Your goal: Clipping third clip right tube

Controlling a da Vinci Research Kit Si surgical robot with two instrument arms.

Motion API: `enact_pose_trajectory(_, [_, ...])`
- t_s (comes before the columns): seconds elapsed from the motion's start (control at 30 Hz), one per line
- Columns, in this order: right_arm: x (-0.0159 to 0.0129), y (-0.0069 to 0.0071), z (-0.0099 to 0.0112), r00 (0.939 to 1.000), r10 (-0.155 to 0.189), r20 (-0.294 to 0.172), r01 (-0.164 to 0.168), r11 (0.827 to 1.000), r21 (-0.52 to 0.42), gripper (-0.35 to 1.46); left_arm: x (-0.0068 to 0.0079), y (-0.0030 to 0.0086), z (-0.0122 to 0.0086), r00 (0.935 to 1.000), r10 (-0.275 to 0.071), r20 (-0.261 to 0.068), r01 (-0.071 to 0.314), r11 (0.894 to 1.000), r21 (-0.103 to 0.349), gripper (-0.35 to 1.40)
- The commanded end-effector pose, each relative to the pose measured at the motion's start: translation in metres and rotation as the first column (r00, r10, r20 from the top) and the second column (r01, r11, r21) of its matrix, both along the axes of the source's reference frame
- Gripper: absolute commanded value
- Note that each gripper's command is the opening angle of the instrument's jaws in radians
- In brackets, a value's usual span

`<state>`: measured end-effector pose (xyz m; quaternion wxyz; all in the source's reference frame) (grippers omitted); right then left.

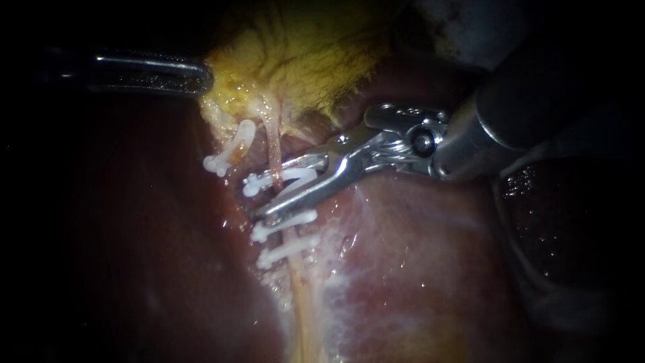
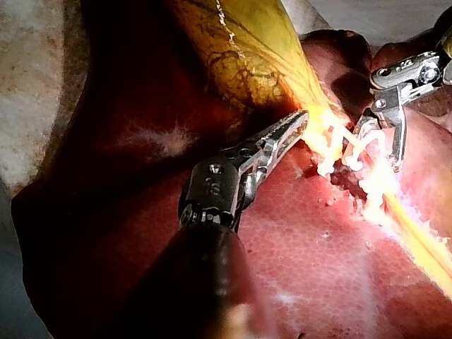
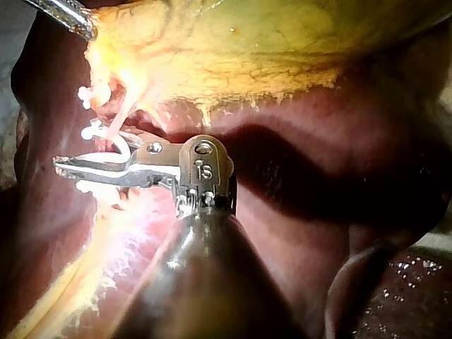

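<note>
**Third clip poised across the right tube**

Nearest the endoscope the liver (image 1: 416,269) lies glistening. The right tube (image 1: 272,144) runs over it carrying two white clips close together, the lower clip (image 1: 289,250) and the upper clip (image 1: 285,225). Just beyond them the right instrument (image 1: 274,189) reaches in from the upper right. Its jaws stand apart yet grip the third clip (image 1: 285,176) from both sides. The clip's legs straddle the tube just past the set pair and are not yet pressed together. A lone clip (image 1: 228,153) sits apart, nearer the gallbladder (image 1: 302,60), clear of the jaws. Farthest back, the left instrument (image 2: 302,119) has its jaws closed on the gallbladder's edge, a pull that appears to draw the tube straight.

Done well, the squeeze likely calls for the tube to sit deep in the clip's throat, with both leg tips showing past its far side and the clip square across it. A small gap from the upper clip seems wise, with no liver surface caught underneath. The pull at the gallbladder ought to be steady, since a slack or twisted tube could slide out as the legs close
</note>
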<state>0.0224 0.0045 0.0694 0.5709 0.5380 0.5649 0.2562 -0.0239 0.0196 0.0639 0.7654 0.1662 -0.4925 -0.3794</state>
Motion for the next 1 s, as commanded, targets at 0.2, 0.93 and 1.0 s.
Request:
enact_pose_trajectory(0.2, [0.0004,0.0009,-0.0005,0.9996,0.024,0.013,-0.024,1.000,0.007,0.50,0.0000,0.0000,0.0000,1.0000,0.000,0.000,0.000,1.000,0.000,-0.35])
enact_pose_trajectory(0.93, [0.0012,0.0026,-0.0012,0.9989,0.038,0.027,-0.039,0.999,0.027,0.35,0.0001,0.0000,0.0000,1.0000,0.000,0.000,0.000,1.000,0.000,-0.35])
enact_pose_trajectory(1.0, [0.0012,0.0025,-0.0011,0.9989,0.037,0.027,-0.038,0.999,0.027,0.31,0.0001,0.0000,0.0000,1.0000,0.000,0.000,0.000,1.000,0.000,-0.35])
